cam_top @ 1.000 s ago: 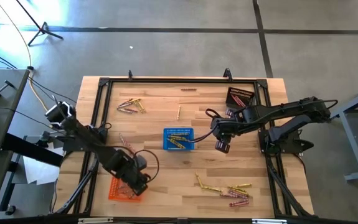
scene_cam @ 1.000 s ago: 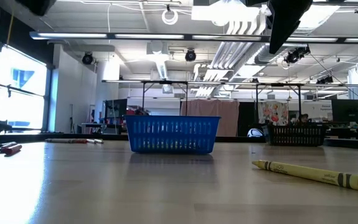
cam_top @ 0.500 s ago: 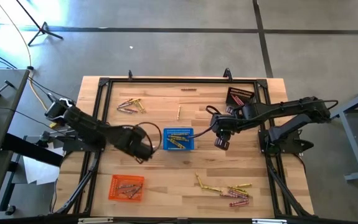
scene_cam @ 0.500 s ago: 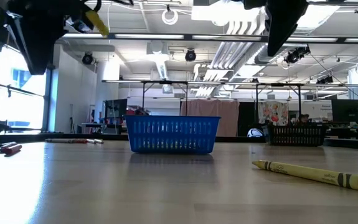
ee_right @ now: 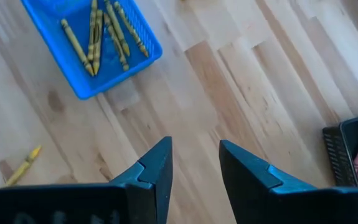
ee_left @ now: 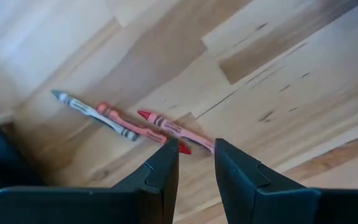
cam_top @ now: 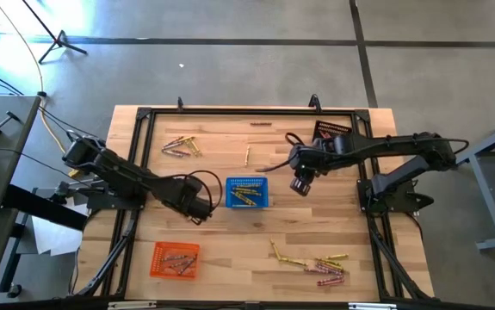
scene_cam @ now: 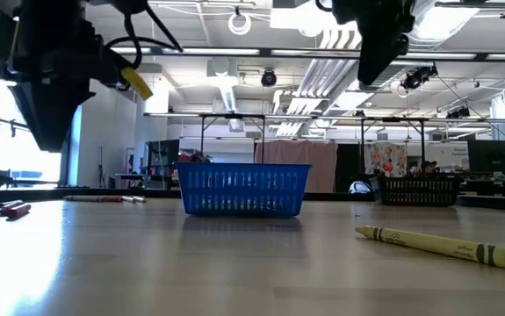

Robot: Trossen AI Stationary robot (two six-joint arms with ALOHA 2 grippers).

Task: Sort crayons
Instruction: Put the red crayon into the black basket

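Observation:
Three crayons, a grey [ee_left: 91, 111], a pink [ee_left: 132, 126] and a red one [ee_left: 169, 127], lie side by side on the wood. My left gripper [ee_left: 196, 155] hangs open just above them, pointing down; in the high view it [cam_top: 198, 207] is left of the blue basket [cam_top: 247, 193]. That basket holds yellow crayons [ee_right: 98, 34]. My right gripper [cam_top: 299, 183] hangs open above bare table right of the blue basket, with nothing between its fingers [ee_right: 194, 165]. More crayons lie in piles at the far left [cam_top: 181, 146] and near right [cam_top: 320, 263].
An orange basket [cam_top: 176, 259] with grey crayons stands near the front left. A dark basket [cam_top: 331, 133] with pink crayons stands at the far right. Single yellow crayons lie behind the blue basket [cam_top: 247, 155] and close to the low camera [scene_cam: 445, 246].
My left gripper has swung from over the orange basket toward the far edge, coming down a little beside the blue basket's left side while turning. My right gripper has drifted slightly toward the far edge. Both have stayed open.

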